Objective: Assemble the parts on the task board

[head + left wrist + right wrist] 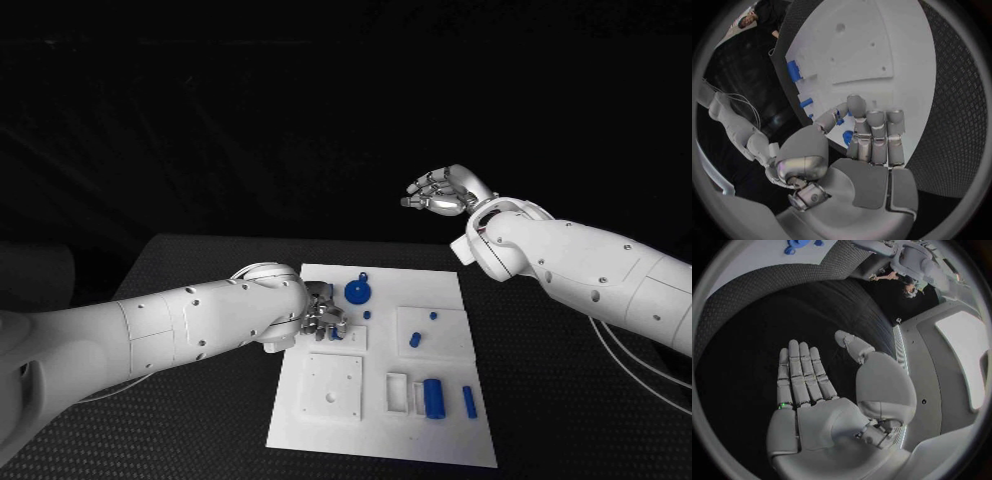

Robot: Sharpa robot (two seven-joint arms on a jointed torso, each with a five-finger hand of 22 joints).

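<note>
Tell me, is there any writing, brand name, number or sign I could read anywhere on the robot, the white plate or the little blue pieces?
None can be read.
The task board shows only plain panels and holes, no print.
The blue parts carry no marks that can be made out.
The left hand and right hand are bare metal; a small green light on the right hand is no sign.

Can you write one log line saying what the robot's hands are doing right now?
left hand: pinches small blue part over white task board | right hand: open, raised beyond board | blue round gear-like part: on board
</note>
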